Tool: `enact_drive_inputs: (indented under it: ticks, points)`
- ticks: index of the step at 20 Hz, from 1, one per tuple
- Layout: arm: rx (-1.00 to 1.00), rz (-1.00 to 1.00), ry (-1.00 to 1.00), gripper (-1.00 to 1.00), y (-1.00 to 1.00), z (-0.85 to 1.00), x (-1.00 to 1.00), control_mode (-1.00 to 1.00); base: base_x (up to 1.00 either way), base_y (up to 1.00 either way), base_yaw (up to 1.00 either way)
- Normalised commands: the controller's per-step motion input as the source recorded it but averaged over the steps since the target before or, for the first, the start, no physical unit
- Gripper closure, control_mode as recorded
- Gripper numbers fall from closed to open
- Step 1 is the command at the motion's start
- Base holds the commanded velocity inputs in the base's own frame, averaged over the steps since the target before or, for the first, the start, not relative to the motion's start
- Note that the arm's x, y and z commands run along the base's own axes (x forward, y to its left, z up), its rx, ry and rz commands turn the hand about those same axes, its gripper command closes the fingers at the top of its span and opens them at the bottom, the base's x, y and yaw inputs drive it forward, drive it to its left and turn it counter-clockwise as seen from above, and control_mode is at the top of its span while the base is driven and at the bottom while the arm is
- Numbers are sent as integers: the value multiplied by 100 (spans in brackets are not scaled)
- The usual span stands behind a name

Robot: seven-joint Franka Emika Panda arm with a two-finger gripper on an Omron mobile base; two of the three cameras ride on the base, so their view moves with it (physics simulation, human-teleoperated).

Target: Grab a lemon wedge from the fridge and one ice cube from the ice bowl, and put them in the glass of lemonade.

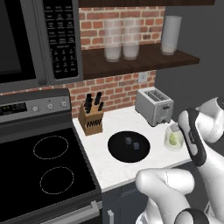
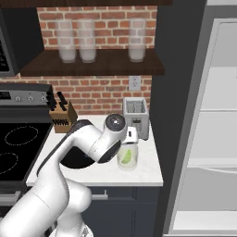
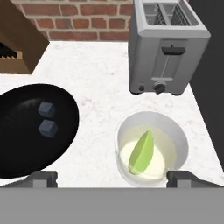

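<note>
On the white countertop (image 3: 100,65) by the brick wall, the lemon wedge (image 3: 142,152) is seen already floating in the glass of lemonade (image 3: 151,146) near the right edge. The gripper (image 3: 111,177) is held spread and empty above; the ice cube (image 3: 48,128) lies in the ice bowl (image 3: 26,153) toward the left fingertip.

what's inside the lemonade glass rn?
The glass of lemonade holds pale yellowish liquid and the lemon wedge, lying tilted in it. No ice cube visible inside; both cubes sit in the ice bowl. The wedge hides the liquid beneath it.
</note>
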Motion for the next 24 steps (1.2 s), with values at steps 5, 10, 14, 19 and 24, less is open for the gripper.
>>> enact_drive_inputs:
  ticks: [5, 10, 14, 19, 24]
  points:
    - [0, 16, 0, -100, 48, 25, -17, -100, 0, 0, 0]
    - [0, 11, 0, -100, 39, 11, 0, -100, 0, 0, 0]
    - [-3, 6, 7, -100, 38, 8, 0, -100, 0, 0, 0]
    - [-19, 3, 24, -100, 65, 22, 0, -100, 0, 0, 0]
    - [-27, 0, 37, -100, 80, 11, 4, -100, 0, 0, 0]
